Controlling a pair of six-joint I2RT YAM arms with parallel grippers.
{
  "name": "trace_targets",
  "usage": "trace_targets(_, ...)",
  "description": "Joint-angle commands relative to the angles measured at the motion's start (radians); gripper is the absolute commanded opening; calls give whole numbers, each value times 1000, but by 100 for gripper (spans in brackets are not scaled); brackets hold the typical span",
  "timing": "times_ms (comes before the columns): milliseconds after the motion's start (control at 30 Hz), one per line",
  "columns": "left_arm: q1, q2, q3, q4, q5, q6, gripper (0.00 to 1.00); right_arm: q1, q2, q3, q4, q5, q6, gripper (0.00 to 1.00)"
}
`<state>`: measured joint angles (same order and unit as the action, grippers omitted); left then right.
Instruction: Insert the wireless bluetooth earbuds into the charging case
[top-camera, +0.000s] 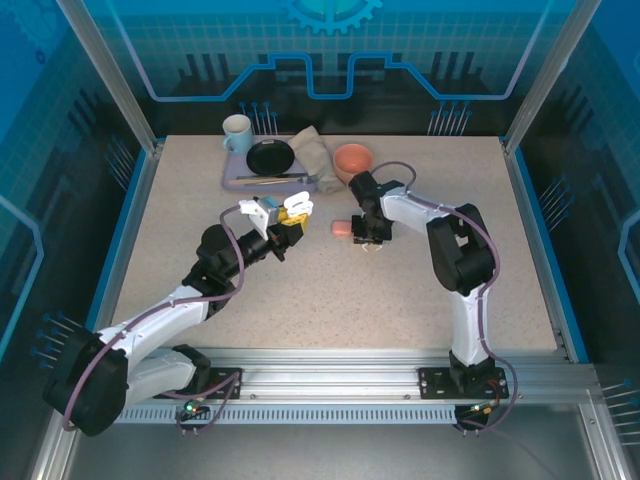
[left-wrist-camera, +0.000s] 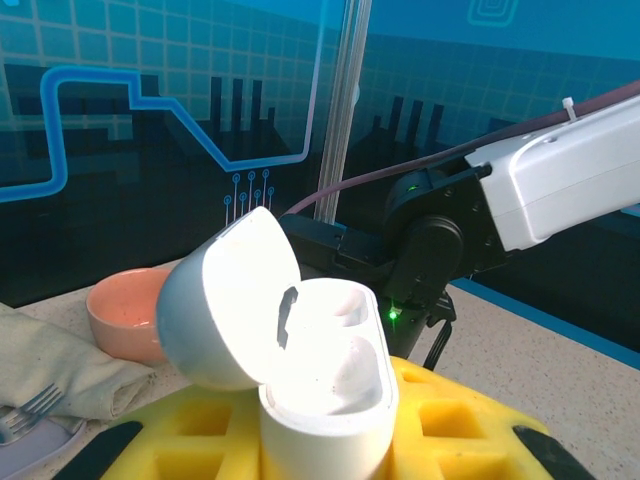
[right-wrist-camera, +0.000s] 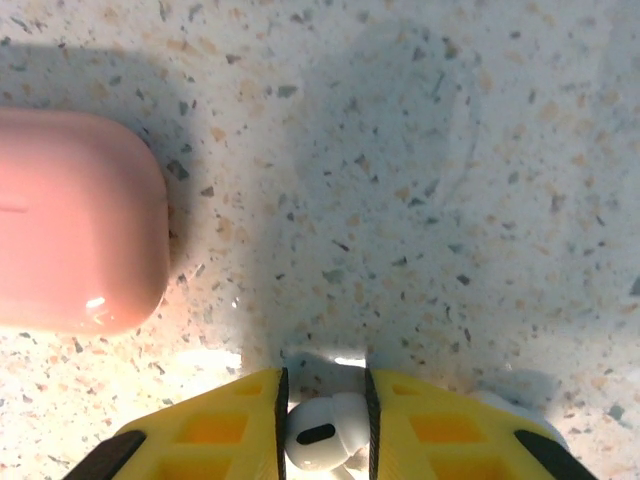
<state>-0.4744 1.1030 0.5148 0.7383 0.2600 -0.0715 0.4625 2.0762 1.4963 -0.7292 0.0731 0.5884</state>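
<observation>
The left gripper (left-wrist-camera: 325, 435) is clamped on the lower body of a white case (left-wrist-camera: 325, 395), with its yellow fingers (left-wrist-camera: 170, 420) pressed against both sides. The case stands upright between them. Its lid (left-wrist-camera: 228, 300) is swung open to the gripper's left, and the pale hollow inside faces up.

The right gripper (right-wrist-camera: 322, 432) points down at the speckled table (right-wrist-camera: 450, 200). It has a white earbud (right-wrist-camera: 318, 437) between its own yellow fingers (right-wrist-camera: 240, 402), not yet pinched. Whether the earbud rests on the surface or hangs just above it I cannot tell. A closed pink case (right-wrist-camera: 70, 220) lies flat on the table just ahead and to the left of these fingers, apart from them.

From above, the pink case lies between the two grippers, close beside the right one.

Beyond the left gripper, a salmon bowl (left-wrist-camera: 120, 315) sits ahead and to its left. A crumpled beige cloth (left-wrist-camera: 50, 365) lies nearer on that side, and a fork (left-wrist-camera: 25, 405) rests at its edge. Farther back along the rear of the table are a purple tray (top-camera: 240, 182), a black plate (top-camera: 270, 157) and a pale mug (top-camera: 237, 132).
</observation>
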Motion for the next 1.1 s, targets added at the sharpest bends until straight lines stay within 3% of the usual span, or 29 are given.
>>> trace_targets(0,-7,-19,39,12,18,24,0,-8,-68,-40,20,-42,44,25)
trace_targets(533,-7,-16,75,-28,-1,56,0,-1,-421,-167,199,-48,142,25)
trace_targets(1067,-7,79,196,-26,-31,108,0,70,-787,-236,523,124,165,25)
